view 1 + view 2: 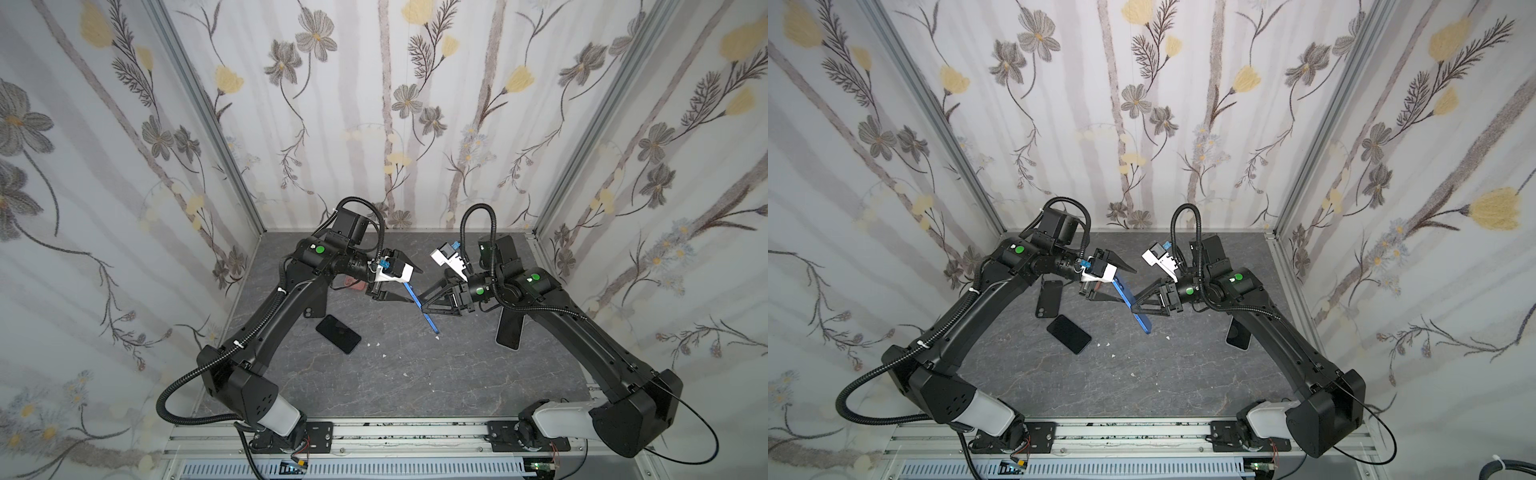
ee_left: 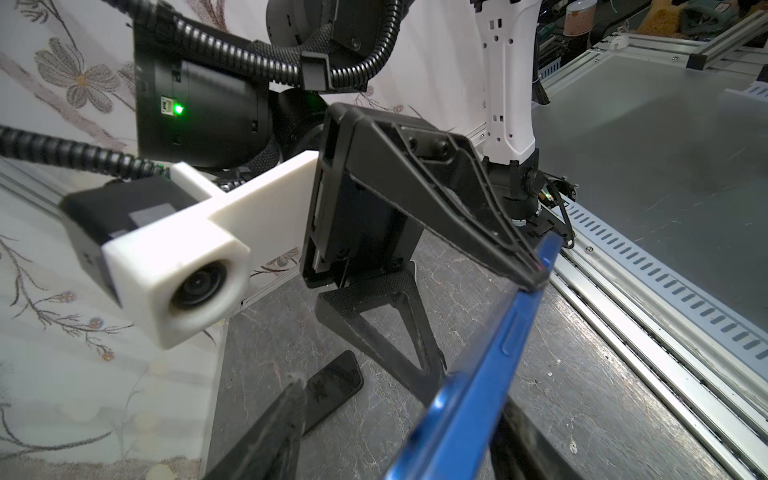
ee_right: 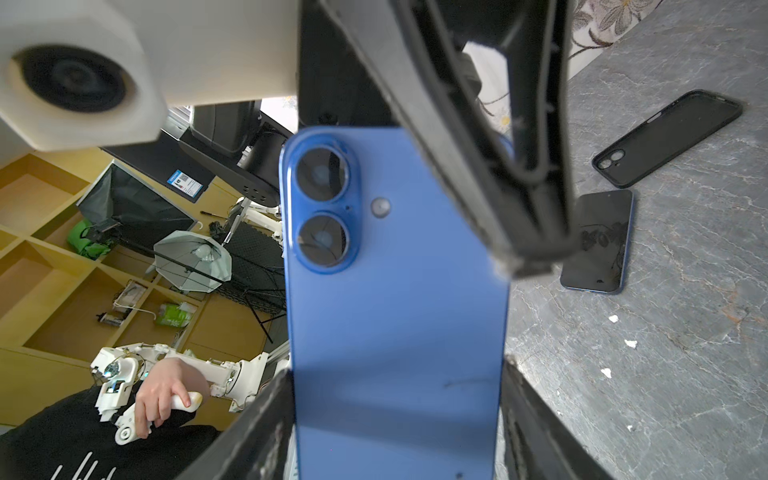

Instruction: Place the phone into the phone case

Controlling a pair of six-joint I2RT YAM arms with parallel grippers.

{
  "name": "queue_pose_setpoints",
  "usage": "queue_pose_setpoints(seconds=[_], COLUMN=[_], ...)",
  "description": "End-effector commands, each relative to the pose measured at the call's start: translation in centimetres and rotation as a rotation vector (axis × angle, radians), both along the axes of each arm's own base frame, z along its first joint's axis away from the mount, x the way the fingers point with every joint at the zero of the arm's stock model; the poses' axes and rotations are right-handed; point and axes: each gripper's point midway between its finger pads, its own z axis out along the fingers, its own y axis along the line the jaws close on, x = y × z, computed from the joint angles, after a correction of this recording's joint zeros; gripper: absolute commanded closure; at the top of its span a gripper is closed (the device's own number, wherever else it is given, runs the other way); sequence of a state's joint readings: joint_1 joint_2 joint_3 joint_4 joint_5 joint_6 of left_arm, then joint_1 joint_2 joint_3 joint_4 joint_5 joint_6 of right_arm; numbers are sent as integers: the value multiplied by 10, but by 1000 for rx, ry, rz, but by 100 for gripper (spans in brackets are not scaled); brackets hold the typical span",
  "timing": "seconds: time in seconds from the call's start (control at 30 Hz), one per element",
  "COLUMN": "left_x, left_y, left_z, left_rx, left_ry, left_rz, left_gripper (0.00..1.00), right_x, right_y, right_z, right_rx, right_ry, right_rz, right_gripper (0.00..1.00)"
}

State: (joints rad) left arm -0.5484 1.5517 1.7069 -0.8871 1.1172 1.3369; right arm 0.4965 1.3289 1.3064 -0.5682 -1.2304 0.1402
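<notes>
A blue phone (image 1: 427, 316) (image 1: 1139, 312) hangs tilted above the table centre, its back and two lenses facing the right wrist camera (image 3: 395, 316). My right gripper (image 1: 423, 304) (image 3: 399, 415) is shut on its long edges. My left gripper (image 1: 417, 286) (image 2: 405, 399) straddles the phone's upper end (image 2: 478, 374), jaws open: one finger lies near the phone, the other stands apart from it. The black phone case (image 1: 1047, 299) (image 3: 669, 137) lies empty on the table beside the left arm, which half hides it in a top view.
A dark-screened phone (image 1: 337, 333) (image 3: 598, 241) lies flat near the case. Another dark phone (image 1: 1237, 336) lies partly under the right arm. A pinkish object (image 1: 349, 284) sits under the left wrist. Small white scraps (image 1: 376, 345) dot the grey table. Walls enclose three sides.
</notes>
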Motion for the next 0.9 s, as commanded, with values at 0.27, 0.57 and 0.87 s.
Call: queue_pose_setpoints(seconds=[0.27,0.57,0.87], left_x=[-35,-41,-22], left_y=[10,17,59], left_z=[16,32,100], left_rx=[-63,-180,-709], left_ry=[25,47,284], left_rz=[-91,-1,337], left_gripper=[100,100,100], right_x=[-19,7,34], right_y=[-6,-20,-49], right_z=[20,45,133], right_rx=[68,47,195], right_ry=[-26,-200,-566], right_rz=[49,-147,-499], right_gripper=[49,10,0])
